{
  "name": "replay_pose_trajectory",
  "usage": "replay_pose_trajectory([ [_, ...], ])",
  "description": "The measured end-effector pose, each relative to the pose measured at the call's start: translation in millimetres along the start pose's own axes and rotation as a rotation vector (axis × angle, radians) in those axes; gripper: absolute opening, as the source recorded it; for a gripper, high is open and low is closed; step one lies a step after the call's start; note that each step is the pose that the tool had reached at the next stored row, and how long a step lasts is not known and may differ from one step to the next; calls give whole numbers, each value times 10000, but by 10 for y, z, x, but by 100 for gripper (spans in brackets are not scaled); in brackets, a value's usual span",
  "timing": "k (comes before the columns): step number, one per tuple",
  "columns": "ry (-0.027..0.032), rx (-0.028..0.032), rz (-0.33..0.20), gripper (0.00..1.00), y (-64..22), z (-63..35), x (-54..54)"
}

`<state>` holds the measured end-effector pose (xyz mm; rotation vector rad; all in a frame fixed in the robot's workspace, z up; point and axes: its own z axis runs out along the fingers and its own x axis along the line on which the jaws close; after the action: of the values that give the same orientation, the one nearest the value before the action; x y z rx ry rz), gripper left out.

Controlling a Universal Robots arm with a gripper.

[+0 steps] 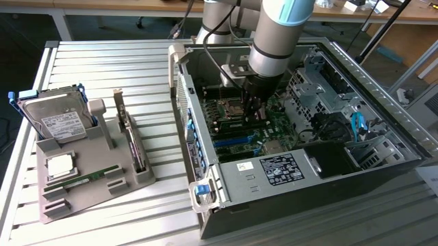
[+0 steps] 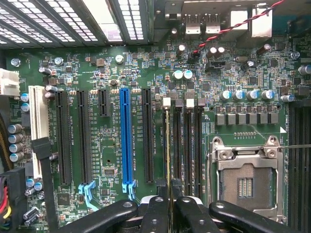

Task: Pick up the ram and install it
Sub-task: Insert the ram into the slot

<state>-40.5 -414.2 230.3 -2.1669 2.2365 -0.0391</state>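
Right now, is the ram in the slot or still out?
In the slot's line, seating not confirmable. The ram stands edge-on along a motherboard memory slot, with the gripper shut on its end inside the computer case.

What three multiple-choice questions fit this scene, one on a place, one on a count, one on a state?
1. Where is the hand?
A. inside the case, over the motherboard
B. outside the case
C. under the table

2. How many ram sticks lie on the tray?
A. none
B. one
C. three

3. How is the hand?
A. open, empty
B. shut on the held ram
C. shut on a cable

Answers:
1 A: the arm reaches down into the open case, and the wrist view looks onto the board.
2 B: a single green spare ram lies there.
3 B: the fingers pinch a thin stick seen edge-on.
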Motion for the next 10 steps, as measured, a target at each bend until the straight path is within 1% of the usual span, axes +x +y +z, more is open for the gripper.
replay_pose_trajectory([
  [5, -5, 8, -2, 13, -2, 4, 0],
  [6, -8, 10, -5, 14, -3, 5, -1],
  [7, -7, 3, -5, 20, -2, 5, -1],
  [9, 3, 0, -1, 20, 0, 2, 0],
  [10, 5, 0, -1, 20, -1, -15, 0],
])
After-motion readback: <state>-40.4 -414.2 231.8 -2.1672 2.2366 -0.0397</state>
